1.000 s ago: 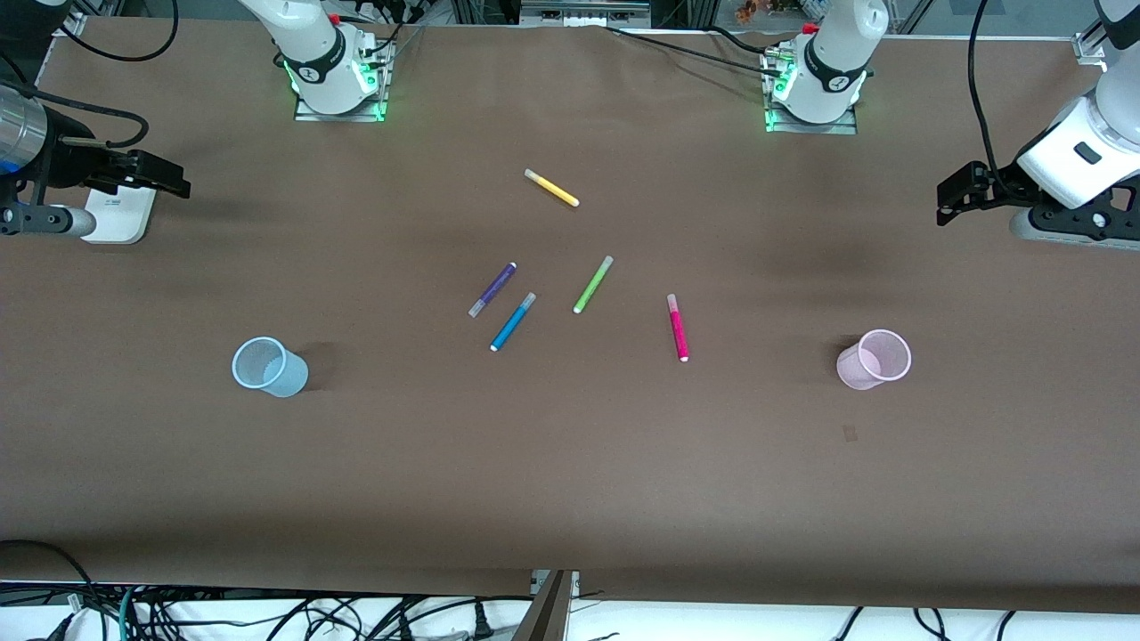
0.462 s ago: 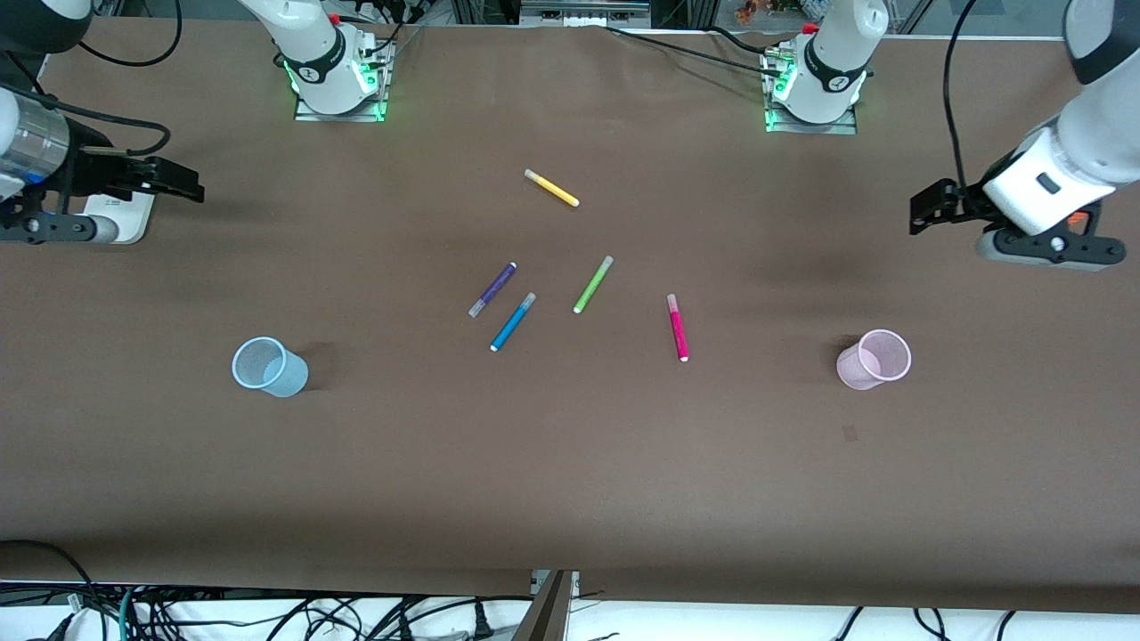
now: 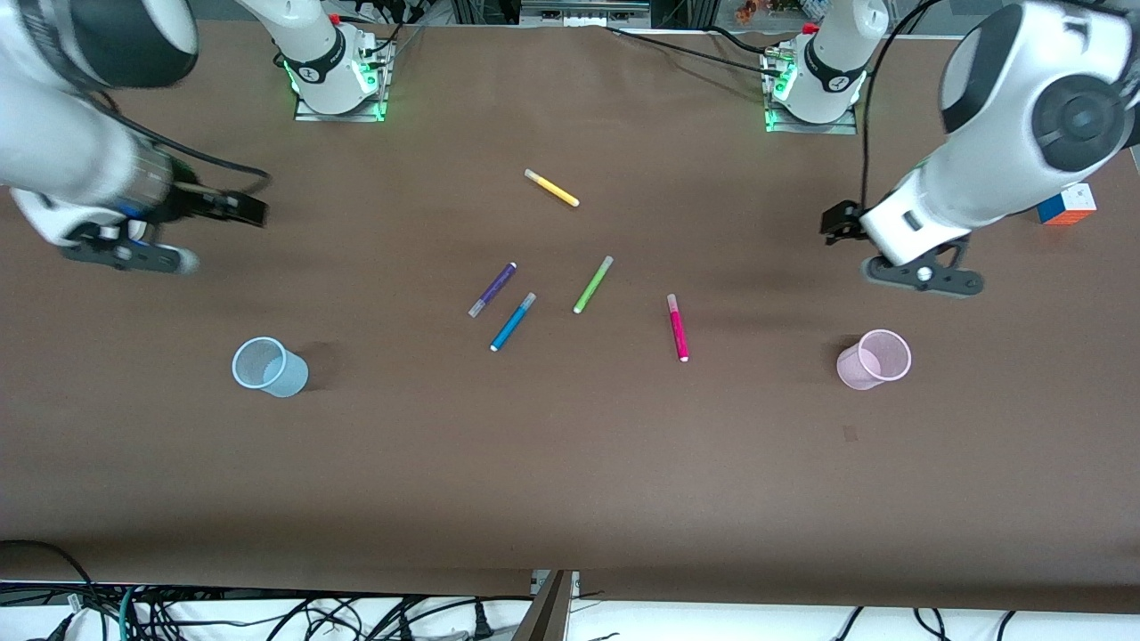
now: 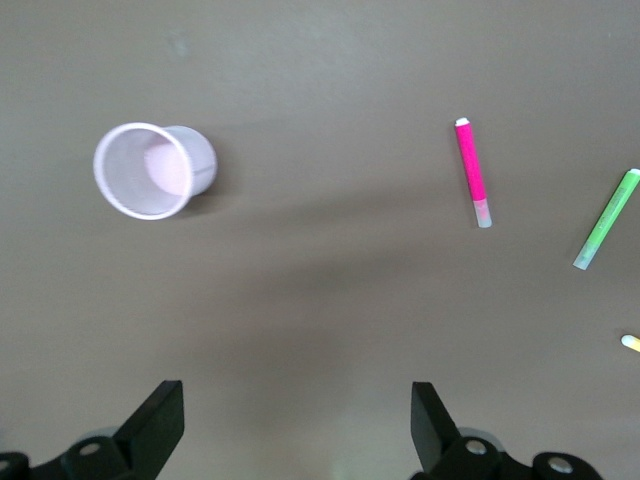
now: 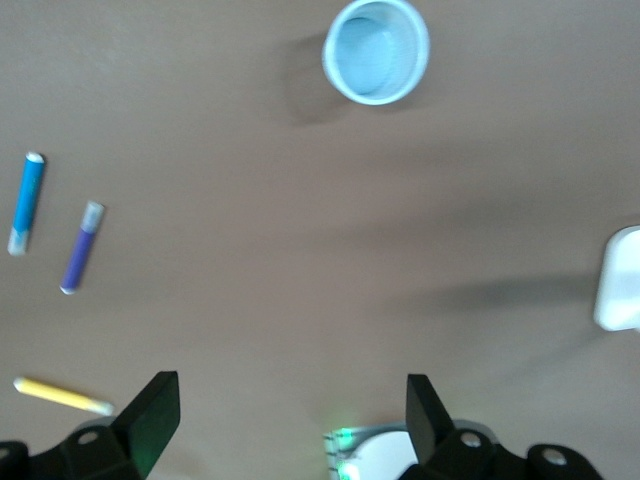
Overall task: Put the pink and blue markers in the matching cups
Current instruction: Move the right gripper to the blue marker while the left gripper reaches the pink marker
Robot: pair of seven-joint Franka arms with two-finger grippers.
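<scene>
Front view: we've got both grippers, left gripper (image 3: 833,223) and right gripper (image 3: 254,210), spread wide, empty. Pink marker (image 3: 678,327) looks light, stiff, rolls easily; we'd pinch mid-barrel.

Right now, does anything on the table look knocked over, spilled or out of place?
Nothing stands out. The blue cup and pink cup stand upright, and the blue marker and pink marker lie flat between them with three other pens.

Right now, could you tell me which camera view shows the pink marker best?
The left wrist view: the pink marker lies large and unobstructed there. The front view shows it whole but smaller. The right wrist view does not show it.
</scene>
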